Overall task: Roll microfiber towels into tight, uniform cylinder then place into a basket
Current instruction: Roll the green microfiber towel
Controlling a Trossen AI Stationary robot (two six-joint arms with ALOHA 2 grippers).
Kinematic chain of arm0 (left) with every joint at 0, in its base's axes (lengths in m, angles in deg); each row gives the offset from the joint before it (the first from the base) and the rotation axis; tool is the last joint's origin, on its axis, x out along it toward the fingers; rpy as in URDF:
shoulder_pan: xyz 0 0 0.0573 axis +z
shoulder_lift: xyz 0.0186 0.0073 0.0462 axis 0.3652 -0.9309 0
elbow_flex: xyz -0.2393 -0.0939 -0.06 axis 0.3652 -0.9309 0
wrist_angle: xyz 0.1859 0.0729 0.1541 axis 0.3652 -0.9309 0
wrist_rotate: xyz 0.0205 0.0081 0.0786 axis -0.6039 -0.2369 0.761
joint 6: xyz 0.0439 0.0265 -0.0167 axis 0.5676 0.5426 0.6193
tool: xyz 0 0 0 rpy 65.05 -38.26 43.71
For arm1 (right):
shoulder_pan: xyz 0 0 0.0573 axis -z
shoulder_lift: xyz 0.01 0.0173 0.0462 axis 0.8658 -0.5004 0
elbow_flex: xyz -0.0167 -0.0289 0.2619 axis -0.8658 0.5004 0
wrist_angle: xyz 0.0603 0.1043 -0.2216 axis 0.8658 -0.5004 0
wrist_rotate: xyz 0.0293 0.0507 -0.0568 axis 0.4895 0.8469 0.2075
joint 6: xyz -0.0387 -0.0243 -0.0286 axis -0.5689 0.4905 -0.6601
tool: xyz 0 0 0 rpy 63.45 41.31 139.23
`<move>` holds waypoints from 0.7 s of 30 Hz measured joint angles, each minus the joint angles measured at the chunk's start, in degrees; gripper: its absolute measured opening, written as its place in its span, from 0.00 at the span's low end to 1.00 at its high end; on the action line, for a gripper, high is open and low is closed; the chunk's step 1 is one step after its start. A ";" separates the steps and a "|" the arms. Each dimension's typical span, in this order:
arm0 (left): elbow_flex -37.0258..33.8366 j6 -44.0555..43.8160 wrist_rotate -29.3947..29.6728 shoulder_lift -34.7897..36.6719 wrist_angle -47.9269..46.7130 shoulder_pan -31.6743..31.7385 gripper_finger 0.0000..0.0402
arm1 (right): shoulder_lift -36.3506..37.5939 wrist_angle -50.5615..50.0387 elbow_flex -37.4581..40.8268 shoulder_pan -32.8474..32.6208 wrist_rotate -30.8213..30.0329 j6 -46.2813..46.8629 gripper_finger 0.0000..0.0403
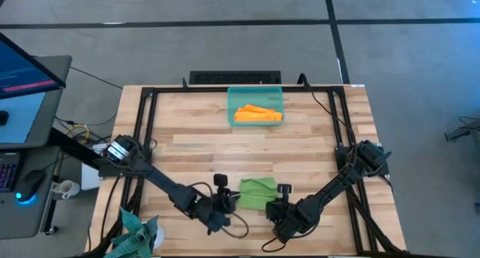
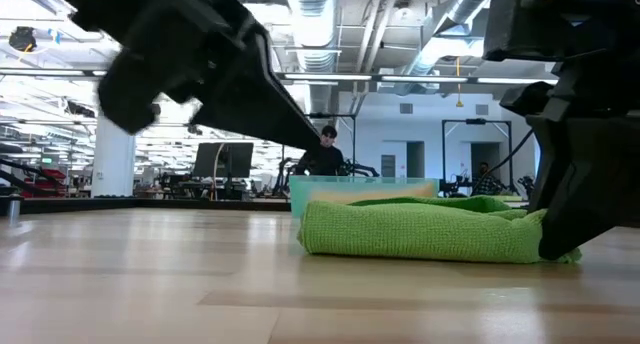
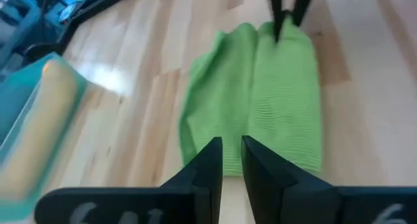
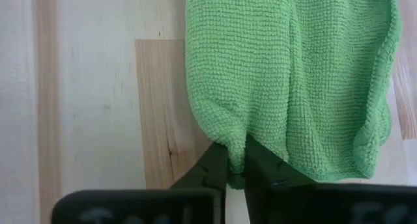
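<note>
Right hand (image 4: pixel 236 164) pinching green towel (image 4: pixel 293 81) edge, left hand (image 3: pixel 231 160) pressed together beside it

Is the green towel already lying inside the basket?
No, in the high view the green towel lies on the bare wood near the table's front edge, far from the basket, which holds only the orange towel.

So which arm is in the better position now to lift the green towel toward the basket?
The right. The right gripper is already shut on the green towel, pinching its edge. The left gripper sits at the opposite end, fingers close together, apparently holding nothing. The basket lies across the table.
</note>
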State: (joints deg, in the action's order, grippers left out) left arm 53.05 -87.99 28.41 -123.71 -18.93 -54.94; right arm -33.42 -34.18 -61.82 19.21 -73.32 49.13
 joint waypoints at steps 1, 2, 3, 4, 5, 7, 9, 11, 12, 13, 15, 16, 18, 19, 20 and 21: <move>0.02 0.29 -0.06 0.00 0.08 -0.17 0.12 | 0.00 0.02 0.00 0.01 0.02 0.00 0.12; 0.02 0.30 -0.45 0.00 0.07 -0.26 0.12 | 0.00 0.02 0.01 0.01 0.00 0.00 0.12; 0.02 0.01 -0.51 0.00 0.09 -0.28 0.12 | 0.00 0.04 0.02 0.01 -0.01 0.00 0.12; 0.02 -0.58 -0.48 0.00 0.13 -0.22 0.12 | 0.00 0.04 0.02 0.03 0.00 0.00 0.12; 0.04 -1.06 -0.42 0.00 0.24 -0.08 0.12 | 0.00 0.07 0.02 0.03 -0.01 0.00 0.11; 0.06 -1.57 -0.44 0.00 0.29 0.20 0.13 | 0.00 0.07 0.02 0.03 -0.02 0.00 0.10; 0.06 -1.72 -0.47 0.00 0.33 0.50 0.15 | 0.00 0.09 0.02 0.03 -0.02 0.00 0.10; 0.06 -1.89 -1.10 0.02 0.35 0.75 0.19 | 0.00 0.11 0.02 0.03 -0.02 0.00 0.09; 0.06 -1.94 -1.85 0.02 0.38 0.87 0.21 | 0.00 0.11 0.02 0.03 -0.04 0.00 0.09; 0.09 -2.38 -2.79 0.01 0.48 1.02 0.24 | 0.00 0.11 0.02 0.03 -0.05 0.00 0.09; 0.13 -4.16 -5.66 -0.05 0.86 1.43 0.30 | 0.00 0.12 0.02 0.03 -0.05 0.01 0.10; 0.13 -5.14 -7.96 -0.07 0.94 1.72 0.33 | 0.00 0.13 0.02 0.03 -0.05 0.02 0.10; 0.15 -5.73 -12.91 -0.07 1.22 2.35 0.38 | 0.00 0.13 0.02 0.03 -0.05 0.00 0.10; 0.15 -5.70 -14.76 -0.09 1.55 2.52 0.40 | 0.00 0.13 0.02 0.03 -0.05 0.00 0.10; 0.15 -5.02 -15.97 -0.09 2.11 2.64 0.41 | 0.00 0.13 0.02 0.03 -0.05 0.00 0.10; 0.15 -3.91 -16.48 -0.09 2.84 2.66 0.42 | 0.00 0.13 0.02 0.05 -0.05 0.00 0.10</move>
State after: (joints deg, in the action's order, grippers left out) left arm 53.20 -91.90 11.92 -123.80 -16.09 -52.28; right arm -33.42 -34.05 -61.80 19.26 -73.36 49.13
